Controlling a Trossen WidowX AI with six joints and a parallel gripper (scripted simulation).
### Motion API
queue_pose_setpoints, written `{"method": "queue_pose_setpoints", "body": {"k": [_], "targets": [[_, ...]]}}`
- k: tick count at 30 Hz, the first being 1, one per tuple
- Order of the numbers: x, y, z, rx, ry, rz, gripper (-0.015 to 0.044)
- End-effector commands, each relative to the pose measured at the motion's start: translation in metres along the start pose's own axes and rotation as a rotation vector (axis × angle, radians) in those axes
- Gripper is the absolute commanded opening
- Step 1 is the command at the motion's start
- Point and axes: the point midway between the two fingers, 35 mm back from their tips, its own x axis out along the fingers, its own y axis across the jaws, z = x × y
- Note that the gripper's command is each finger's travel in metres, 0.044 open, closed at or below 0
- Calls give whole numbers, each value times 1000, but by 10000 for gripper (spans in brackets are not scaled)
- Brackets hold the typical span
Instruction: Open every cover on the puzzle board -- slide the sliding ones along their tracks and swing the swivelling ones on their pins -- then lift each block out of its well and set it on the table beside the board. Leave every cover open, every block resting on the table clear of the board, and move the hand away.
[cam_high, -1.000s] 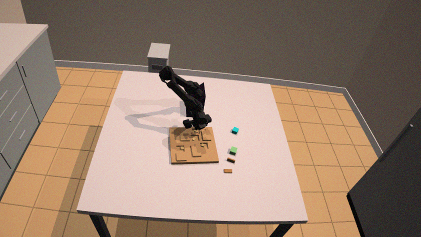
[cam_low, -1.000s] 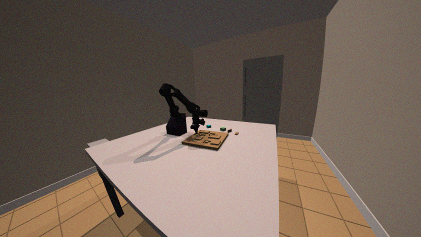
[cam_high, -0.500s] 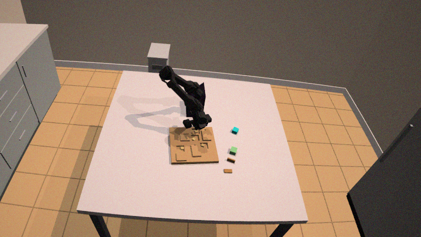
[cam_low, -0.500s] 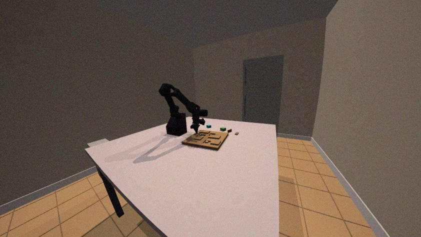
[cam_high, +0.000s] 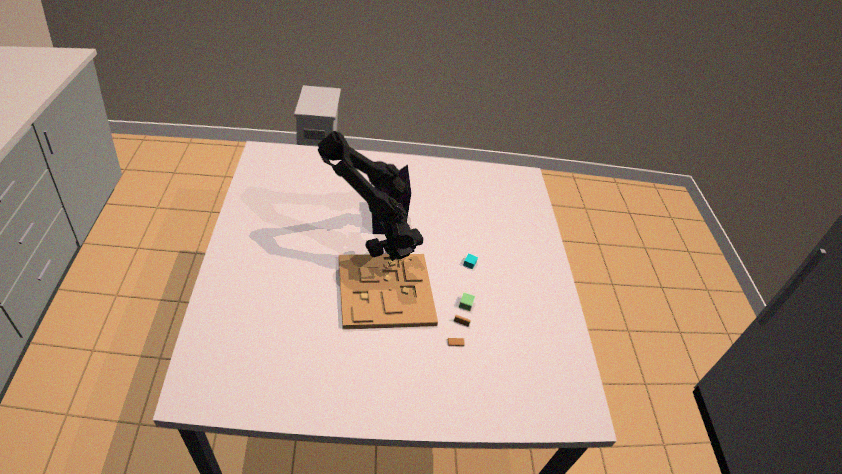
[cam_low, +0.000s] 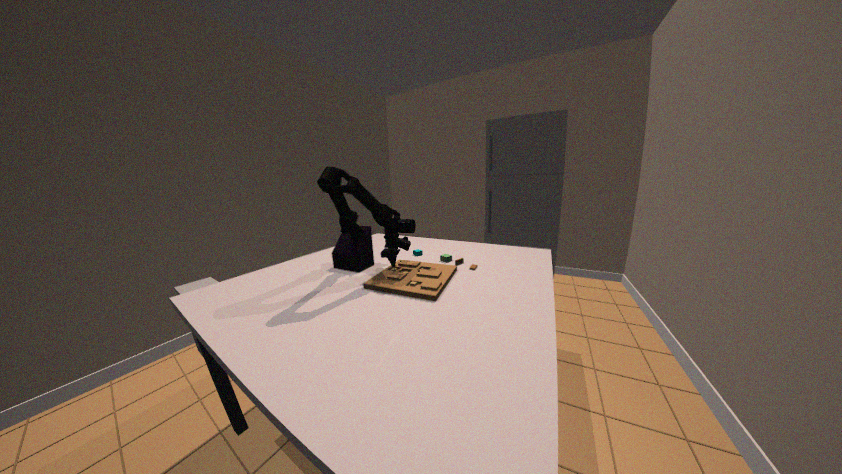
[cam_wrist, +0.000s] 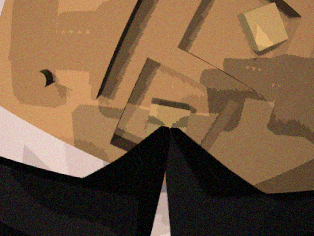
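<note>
The brown puzzle board (cam_high: 347, 301) (cam_low: 381, 284) (cam_wrist: 27, 30) lies on the table with raised plates and recesses. My gripper (cam_low: 393, 264) (cam_wrist: 168, 136) is shut and empty, its tips low over the board's edge nearest the arm base. A pale yellow piece (cam_wrist: 170, 111) is right at the fingertips, partly hidden by them. Another pale knob (cam_wrist: 262, 30) stands farther right. Whether nearby covers are open is unclear. A cyan block (cam_high: 470, 260) (cam_low: 417, 252), a green block (cam_high: 466, 300) (cam_low: 446, 257), a dark-sided brown piece (cam_high: 462, 320) (cam_low: 459, 260) and a flat orange piece (cam_high: 456, 341) (cam_low: 473, 266) rest beside the board.
The white table (cam_high: 282, 376) (cam_low: 459, 365) carries the board and the arm's black base (cam_low: 352, 253). The arm hangs over the board's rear part and hides some of it in the top view. Counters and a dark cabinet stand beyond the table.
</note>
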Motion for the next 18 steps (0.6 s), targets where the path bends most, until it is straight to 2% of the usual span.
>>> {"method": "queue_pose_setpoints", "body": {"k": [1, 18], "targets": [[2, 0, 0, -3, 0, 0, 0], [12, -1, 1, 2, -1, 1, 0]]}}
